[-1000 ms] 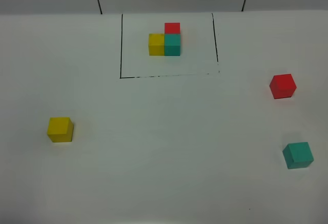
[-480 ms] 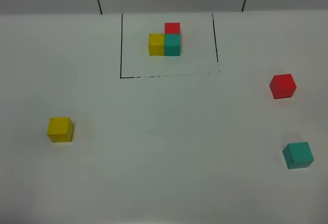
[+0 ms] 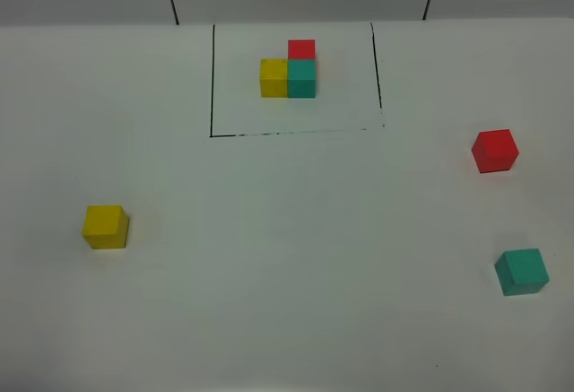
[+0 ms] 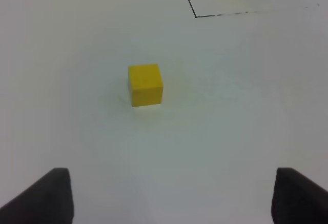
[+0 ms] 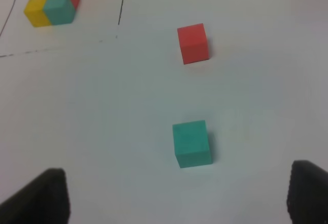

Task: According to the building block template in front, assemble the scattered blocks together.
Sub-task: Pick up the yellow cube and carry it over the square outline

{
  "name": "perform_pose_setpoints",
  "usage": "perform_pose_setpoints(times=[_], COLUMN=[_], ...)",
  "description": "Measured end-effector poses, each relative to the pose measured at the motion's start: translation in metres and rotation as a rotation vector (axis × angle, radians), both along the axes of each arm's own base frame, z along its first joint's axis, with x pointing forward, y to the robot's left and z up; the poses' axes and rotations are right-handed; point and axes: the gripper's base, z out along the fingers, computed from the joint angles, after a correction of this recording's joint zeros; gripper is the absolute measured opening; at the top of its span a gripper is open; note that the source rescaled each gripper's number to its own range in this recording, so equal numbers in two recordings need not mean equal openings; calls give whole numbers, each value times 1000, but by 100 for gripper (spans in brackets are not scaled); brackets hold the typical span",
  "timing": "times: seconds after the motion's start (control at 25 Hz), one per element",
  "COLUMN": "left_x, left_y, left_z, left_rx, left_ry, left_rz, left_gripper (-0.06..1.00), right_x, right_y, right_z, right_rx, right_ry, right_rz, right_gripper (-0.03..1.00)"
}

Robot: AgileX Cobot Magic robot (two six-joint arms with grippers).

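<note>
The template (image 3: 289,71), yellow and teal cubes side by side with a red one behind the teal, sits near the far edge of the worktop (image 3: 296,230), inside a thin black line (image 3: 213,78). Well apart from one another lie the yellow block (image 3: 106,227) toward the left edge, the red block (image 3: 495,151) toward the right edge, and the teal block (image 3: 521,272) nearer the front right corner. My left gripper (image 4: 171,196) hangs short of the yellow block, jaws wide apart over bare worktop. My right gripper (image 5: 174,196) faces the teal block, jaws likewise spread, touching neither it nor the red.
</note>
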Motion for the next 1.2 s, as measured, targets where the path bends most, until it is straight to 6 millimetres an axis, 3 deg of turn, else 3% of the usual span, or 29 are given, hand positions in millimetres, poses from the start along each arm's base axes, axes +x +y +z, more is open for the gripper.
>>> perform_pose_setpoints(times=[0.36,0.56,0.76,1.2], left_x=[1,13,54,177], left_y=[0,2,3,-1], left_z=[0,12,18,-26], left_rx=[2,20,31,13], left_ry=[3,-11,73,548], left_rz=[3,26,44,107], left_gripper=[72,84,99,100], right_x=[0,0,0,0], right_y=[0,0,0,0], right_z=[0,0,0,0], right_rx=[0,0,0,0], right_ry=[0,0,0,-1], right_rz=[0,0,0,0], right_gripper=[72,72,72,72])
